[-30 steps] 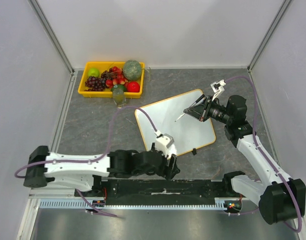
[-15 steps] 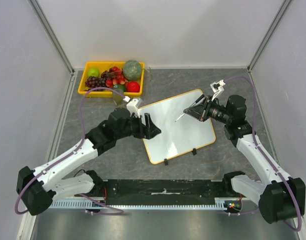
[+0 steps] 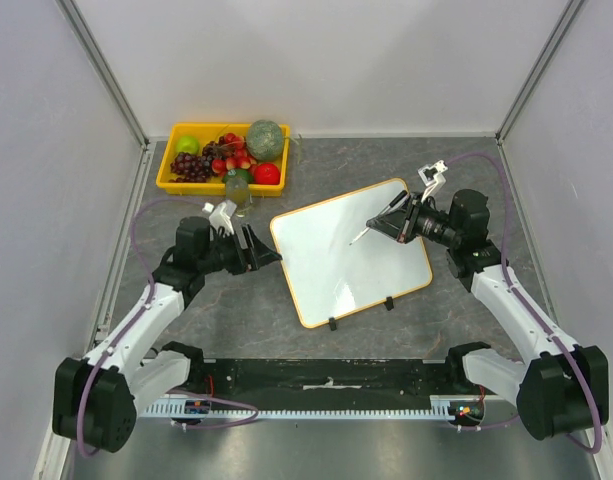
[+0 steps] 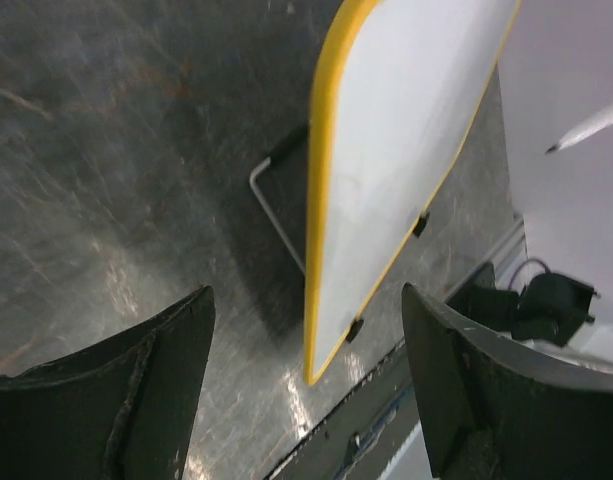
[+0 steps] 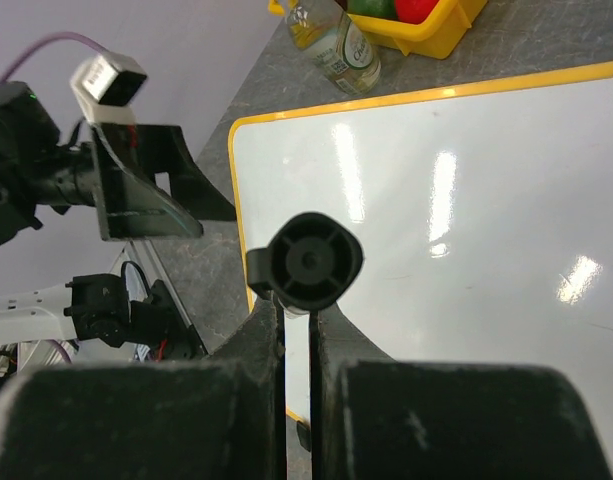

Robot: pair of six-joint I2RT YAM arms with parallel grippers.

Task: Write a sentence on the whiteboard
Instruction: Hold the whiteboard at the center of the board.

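fruit tray [image 3: 171, 184] behind whiteboard [image 3: 336, 265], to left

In the right wrist view the marker [image 5: 304, 262] points away, its tip hidden behind its own butt, and the whiteboard [image 5: 466, 220] runs off the right edge.

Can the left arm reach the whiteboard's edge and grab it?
Probably yes. The left gripper is open and faces the left edge of the whiteboard, with nothing visible between them. The right gripper holds its marker over the far side, out of the way.

White arms [image 3: 136, 325] carry black joints, purple cables [image 3: 161, 200], black fingers [image 4: 116, 400].
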